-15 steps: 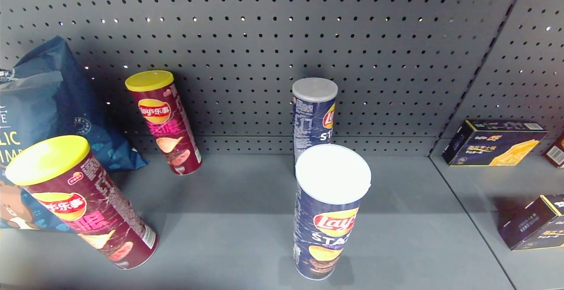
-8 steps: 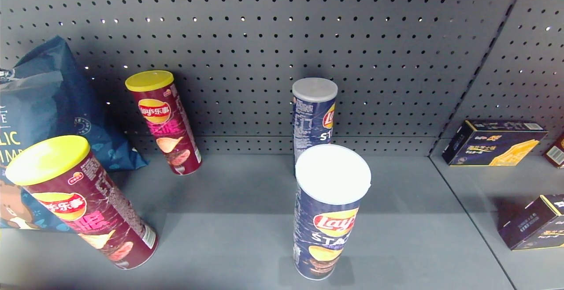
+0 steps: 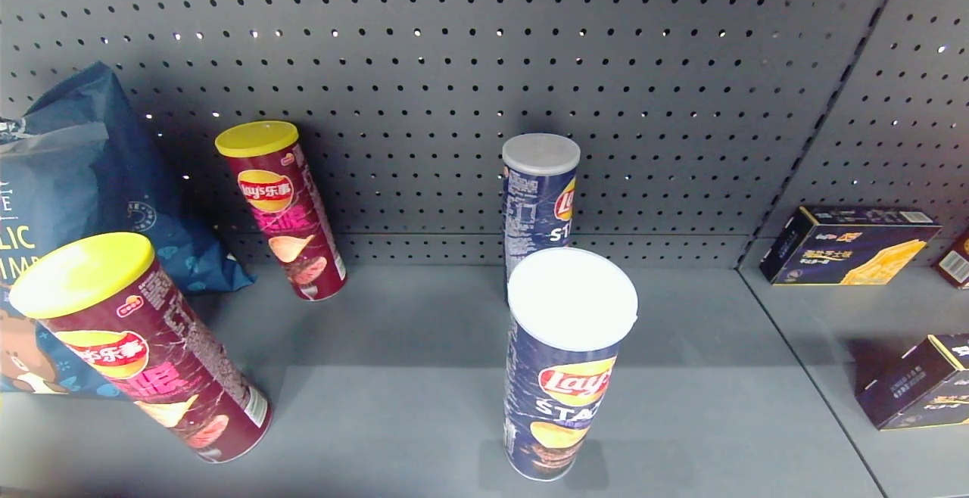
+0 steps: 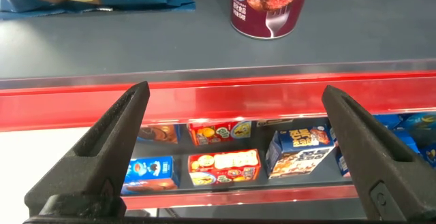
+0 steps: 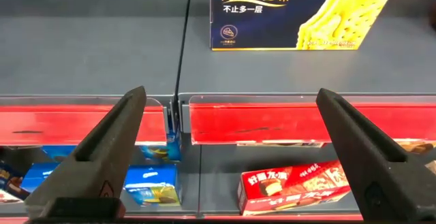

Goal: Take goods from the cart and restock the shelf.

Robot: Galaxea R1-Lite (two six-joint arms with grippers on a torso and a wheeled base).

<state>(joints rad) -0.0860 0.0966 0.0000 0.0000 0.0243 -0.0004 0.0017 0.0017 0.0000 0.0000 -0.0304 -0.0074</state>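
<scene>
On the grey shelf (image 3: 424,399) stand two maroon chip cans with yellow lids, one at the front left (image 3: 144,347) and one at the back (image 3: 281,209). Two dark blue chip cans with pale lids stand mid-shelf, one in front (image 3: 564,365) and one behind (image 3: 537,199). My left gripper (image 4: 235,125) is open and empty, held in front of the shelf's red edge strip (image 4: 225,101), with the foot of a maroon can (image 4: 269,6) beyond. My right gripper (image 5: 228,125) is open and empty before the red strip (image 5: 286,122), facing a dark blue cracker box (image 5: 300,13).
A blue snack bag (image 3: 68,203) leans at the far left. Dark blue boxes (image 3: 848,244) (image 3: 912,381) lie in the bay to the right, past a divider. Below the red strip, a lower shelf holds small snack boxes (image 4: 225,166) (image 5: 293,186). A perforated back panel (image 3: 484,66) closes the shelf.
</scene>
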